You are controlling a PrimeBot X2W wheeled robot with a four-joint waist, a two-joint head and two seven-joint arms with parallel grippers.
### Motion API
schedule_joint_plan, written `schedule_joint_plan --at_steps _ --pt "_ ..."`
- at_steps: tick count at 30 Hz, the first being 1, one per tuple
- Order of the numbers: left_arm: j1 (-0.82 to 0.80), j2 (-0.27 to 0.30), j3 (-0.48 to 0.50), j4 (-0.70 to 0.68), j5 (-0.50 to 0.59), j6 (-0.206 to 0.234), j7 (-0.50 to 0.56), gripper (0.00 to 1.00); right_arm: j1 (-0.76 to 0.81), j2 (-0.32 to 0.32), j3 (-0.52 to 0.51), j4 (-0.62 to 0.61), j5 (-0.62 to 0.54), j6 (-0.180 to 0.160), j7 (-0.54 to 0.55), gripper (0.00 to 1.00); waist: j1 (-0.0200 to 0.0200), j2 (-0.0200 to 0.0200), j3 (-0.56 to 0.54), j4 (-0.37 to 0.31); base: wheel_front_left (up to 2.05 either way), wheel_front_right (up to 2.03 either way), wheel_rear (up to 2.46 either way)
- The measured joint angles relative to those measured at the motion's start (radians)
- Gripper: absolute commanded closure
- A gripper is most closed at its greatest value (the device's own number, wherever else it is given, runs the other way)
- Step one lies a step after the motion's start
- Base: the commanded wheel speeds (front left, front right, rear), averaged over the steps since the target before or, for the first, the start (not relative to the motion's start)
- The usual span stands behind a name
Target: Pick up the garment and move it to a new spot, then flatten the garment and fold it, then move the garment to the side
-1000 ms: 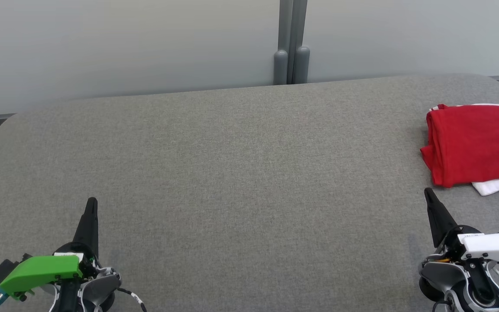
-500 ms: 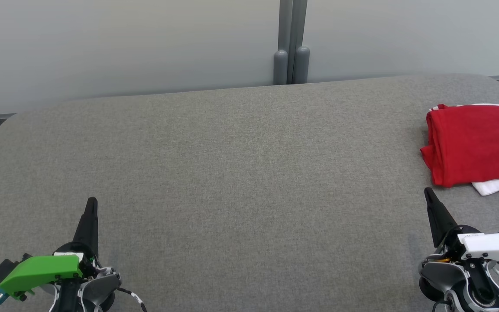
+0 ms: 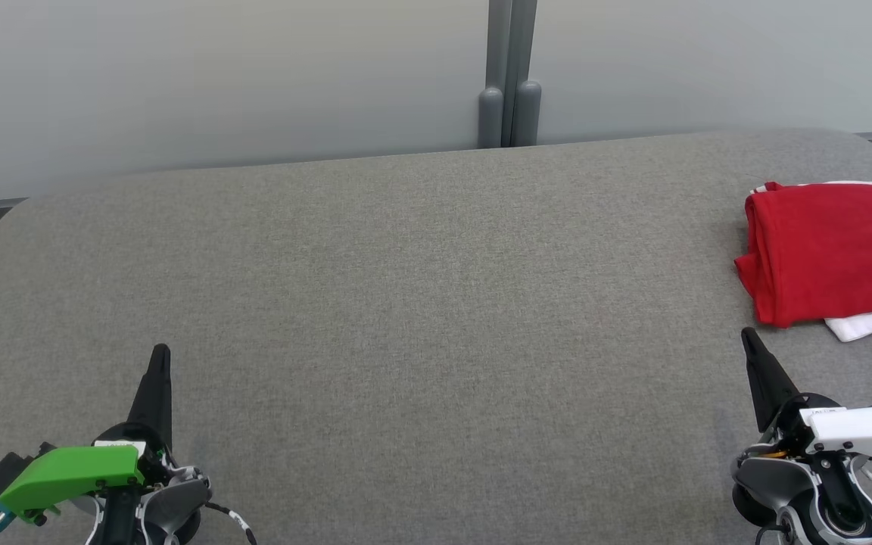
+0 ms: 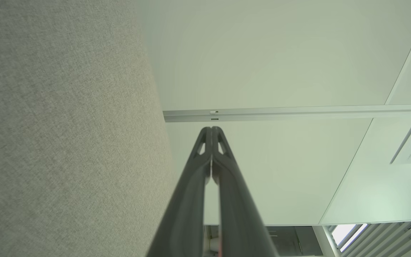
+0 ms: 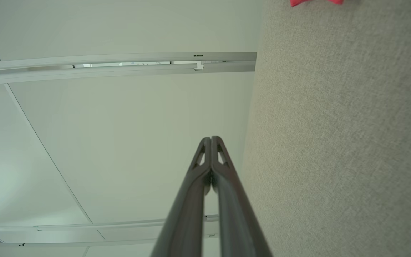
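At right of grey surface [image 3: 406, 265], red garment [image 3: 833, 250] atop white cloth [image 3: 871, 324], left hand [image 3: 160, 350], right hand [image 3: 745, 334], each pressed together, empty.

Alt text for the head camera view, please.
A folded red garment lies on a white cloth at the right edge of a grey fabric surface. The left hand and right hand sit shut and empty at the lower corners.

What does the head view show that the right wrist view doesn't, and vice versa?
Head view adds the left gripper, a white cloth under the folded red garment, and grey posts. Right wrist view adds a horizontal metal rail, and its jaws pressed together up close. Shared: the right gripper, the grey fabric surface, the pale wall, the red garment's edge.
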Motion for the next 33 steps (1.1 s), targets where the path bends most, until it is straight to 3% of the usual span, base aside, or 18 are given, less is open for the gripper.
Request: schedule_joint_plan --at_steps 33 --pt "0.0 0.0 0.0 0.0 0.0 0.0 0.0 1.0 0.0 0.0 0.0 0.0 0.0 0.0 0.0 1.0 0.0 0.0 0.0 0.0 0.0 0.0 0.0"
